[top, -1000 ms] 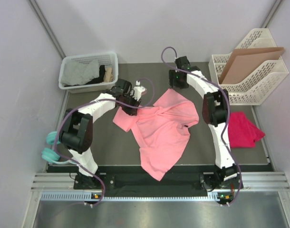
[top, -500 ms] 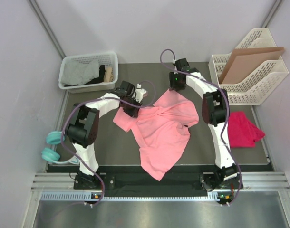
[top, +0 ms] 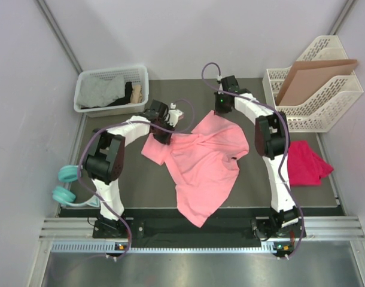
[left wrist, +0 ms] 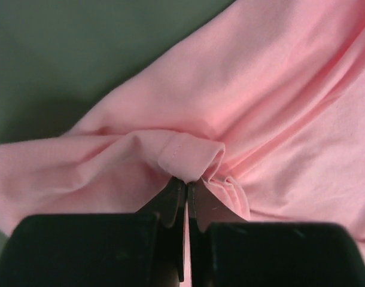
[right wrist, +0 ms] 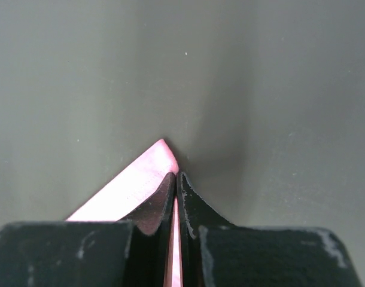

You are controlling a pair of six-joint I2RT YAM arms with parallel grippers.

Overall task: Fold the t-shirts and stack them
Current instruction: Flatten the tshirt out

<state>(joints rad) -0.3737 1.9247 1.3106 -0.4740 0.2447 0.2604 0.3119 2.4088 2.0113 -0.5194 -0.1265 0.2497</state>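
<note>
We see the salmon-pink t-shirt lying unfolded and rumpled across the middle of the frame, one corner pointing toward the lower centre, a flap reaching left, and creases gathered near its upper left. Its stitched hem is bunched and pinched in the left end effector, and a bare corner tip is clamped in the right end effector. The magenta-red t-shirt sits crumpled in a loose heap at the right of the frame, apart from the pink one.
</note>
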